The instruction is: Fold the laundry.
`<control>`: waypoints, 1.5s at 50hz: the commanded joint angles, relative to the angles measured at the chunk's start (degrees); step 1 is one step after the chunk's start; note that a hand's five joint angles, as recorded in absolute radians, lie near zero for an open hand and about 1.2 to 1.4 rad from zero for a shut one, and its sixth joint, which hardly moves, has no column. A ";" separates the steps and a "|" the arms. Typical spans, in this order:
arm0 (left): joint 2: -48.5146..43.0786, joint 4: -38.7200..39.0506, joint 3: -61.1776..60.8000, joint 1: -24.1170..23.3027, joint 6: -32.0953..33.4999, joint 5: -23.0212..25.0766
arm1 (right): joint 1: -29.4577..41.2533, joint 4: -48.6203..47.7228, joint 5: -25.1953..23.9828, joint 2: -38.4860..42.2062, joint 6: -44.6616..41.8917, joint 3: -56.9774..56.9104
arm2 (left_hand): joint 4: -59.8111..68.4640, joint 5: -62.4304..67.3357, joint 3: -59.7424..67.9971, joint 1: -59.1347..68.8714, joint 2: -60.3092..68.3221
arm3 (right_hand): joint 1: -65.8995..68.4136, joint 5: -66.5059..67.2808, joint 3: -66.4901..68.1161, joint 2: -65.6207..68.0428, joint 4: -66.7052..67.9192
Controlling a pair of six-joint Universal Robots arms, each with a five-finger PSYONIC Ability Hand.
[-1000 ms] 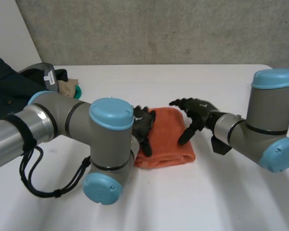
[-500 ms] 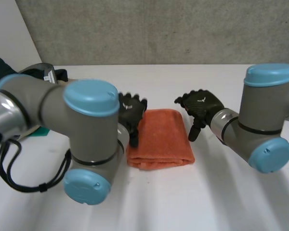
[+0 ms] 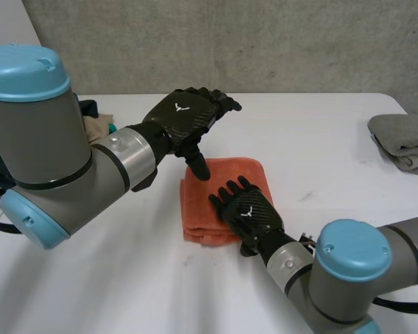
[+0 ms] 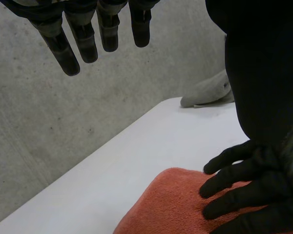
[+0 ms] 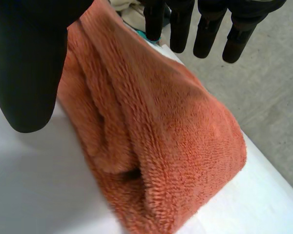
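A folded orange towel (image 3: 195, 205) lies near the middle of the white bench (image 3: 320, 160), directly in front of me. It seems slightly longer from near edge to far edge than from side to side.

My right robot hand (image 3: 249, 212) lies flat on the towel's near right part, palm down. Its fingers are straight and spread, grasping nothing. From its wrist camera, the fingertips (image 5: 205, 34) point across the towel's thick pile (image 5: 176, 146), with stacked folded layers on the thumb side.

My left robot hand (image 3: 184, 118) hangs in the air above the towel's far left corner, apart from the cloth. It is released, fingers straight, thumb pointing down.

I judge the right hand nearer for the next fold. A folded grey towel (image 3: 404, 139) sits well apart at the bench's far right.
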 commanded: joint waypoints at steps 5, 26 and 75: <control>-0.96 0.03 -0.07 -0.21 -0.41 -0.66 | -0.58 -0.28 0.01 5.72 -2.74 -8.10 | -0.13 -1.36 -0.47 0.15 -0.26 | 15.99 15.09 15.49 16.03 15.34; -0.87 0.03 -0.94 -0.38 -0.59 -0.75 | -1.46 3.67 0.54 11.61 -0.72 -17.43 | 0.37 -0.86 0.04 0.66 0.24 | 15.83 14.93 15.34 15.87 15.19; 0.09 0.55 0.64 -1.35 -1.29 -0.66 | -18.23 2.19 -1.82 5.55 -0.10 -34.89 | 0.37 -0.86 0.04 0.66 0.24 | 64.89 63.99 64.39 64.93 64.25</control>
